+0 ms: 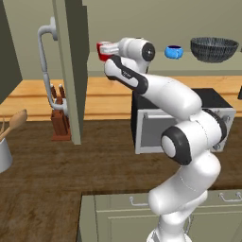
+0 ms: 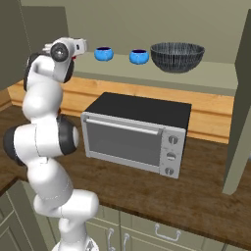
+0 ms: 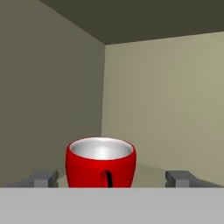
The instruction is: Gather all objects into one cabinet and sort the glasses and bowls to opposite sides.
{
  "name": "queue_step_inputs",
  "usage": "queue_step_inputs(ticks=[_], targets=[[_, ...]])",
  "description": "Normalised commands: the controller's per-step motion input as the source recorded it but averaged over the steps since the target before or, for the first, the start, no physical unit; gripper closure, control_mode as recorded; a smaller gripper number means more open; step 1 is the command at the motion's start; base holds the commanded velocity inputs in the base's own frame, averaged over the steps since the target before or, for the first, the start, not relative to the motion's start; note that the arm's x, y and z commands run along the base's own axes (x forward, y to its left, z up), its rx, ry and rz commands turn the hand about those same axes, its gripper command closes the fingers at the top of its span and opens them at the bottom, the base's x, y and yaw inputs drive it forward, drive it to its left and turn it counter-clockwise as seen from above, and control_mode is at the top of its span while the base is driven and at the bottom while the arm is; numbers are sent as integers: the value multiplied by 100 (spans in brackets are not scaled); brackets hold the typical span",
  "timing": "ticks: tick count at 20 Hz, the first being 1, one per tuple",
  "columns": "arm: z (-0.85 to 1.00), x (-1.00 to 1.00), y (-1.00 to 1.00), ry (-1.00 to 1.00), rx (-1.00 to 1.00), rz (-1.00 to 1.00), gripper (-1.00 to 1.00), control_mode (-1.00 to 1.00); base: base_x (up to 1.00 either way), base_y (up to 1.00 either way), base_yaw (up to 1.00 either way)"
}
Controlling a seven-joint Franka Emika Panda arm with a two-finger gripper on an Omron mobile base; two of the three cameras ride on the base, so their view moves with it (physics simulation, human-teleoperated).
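Standing open above the wooden bench (image 2: 211,105), the cabinet (image 2: 215,78) carries everything on its pale shelf. Rightmost sits the dark ribbed bowl (image 2: 177,56), upright. Left of the bowl stand two blue cups (image 2: 138,56) (image 2: 103,53), apart from each other. Farthest from the bowl, by the cabinet's left wall, the red mug (image 3: 100,162) rests upright between the fingers of the tool (image 3: 112,178), which are spread wide and clear of it.
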Motion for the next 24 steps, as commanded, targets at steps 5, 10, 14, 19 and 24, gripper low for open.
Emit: queue_step_inputs(ticks=[5, 10, 14, 19, 24], targets=[[23, -61, -34, 0, 3, 0, -100, -100, 0, 0, 0], [4, -88, -27, 0, 0, 0, -100, -100, 0, 0, 0], [1, -100, -17, 0, 0, 0, -100, -100, 0, 0, 0], [16, -96, -16, 16, 0, -8, -100, -100, 0, 0, 0], [8, -89, 0, 36, -1, -9, -100, -100, 0, 0, 0]])
